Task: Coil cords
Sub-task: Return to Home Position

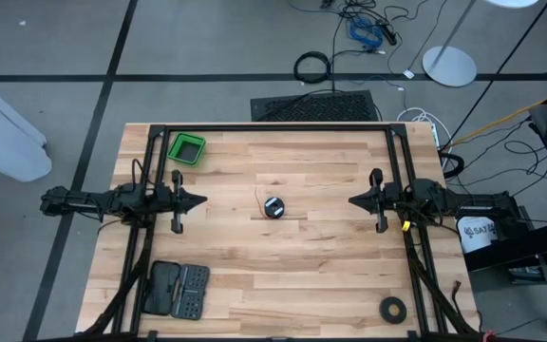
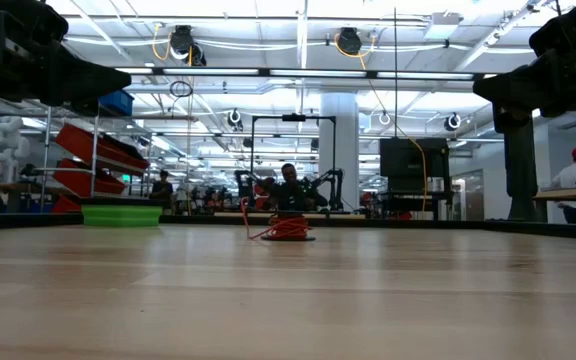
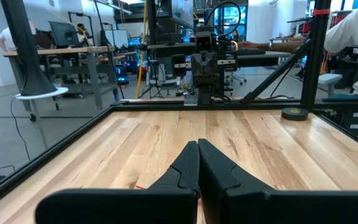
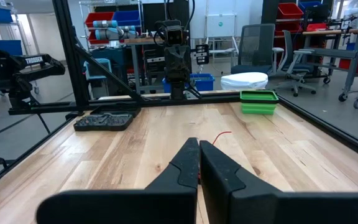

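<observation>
The cord point(image 1: 273, 207) is a small round dark bundle with red strands point(image 2: 286, 228). It lies on the wooden table's middle, a thin tail point(image 1: 259, 198) trailing toward the far left. My left gripper point(image 1: 204, 200) hangs above the table to the cord's left, level, shut and holding nothing point(image 3: 197, 146). My right gripper point(image 1: 350, 200) faces it from the cord's right, also shut and holding nothing point(image 4: 194, 144). In the right wrist view only the red tail point(image 4: 222, 135) shows past the fingers; the bundle is hidden.
A green bin point(image 1: 186, 149) stands at the far left. A dark tool case point(image 1: 177, 289) lies near the front left, a black tape ring point(image 1: 393, 308) at the front right. A black frame point(image 1: 273, 127) runs around the table. Bare wood surrounds the cord.
</observation>
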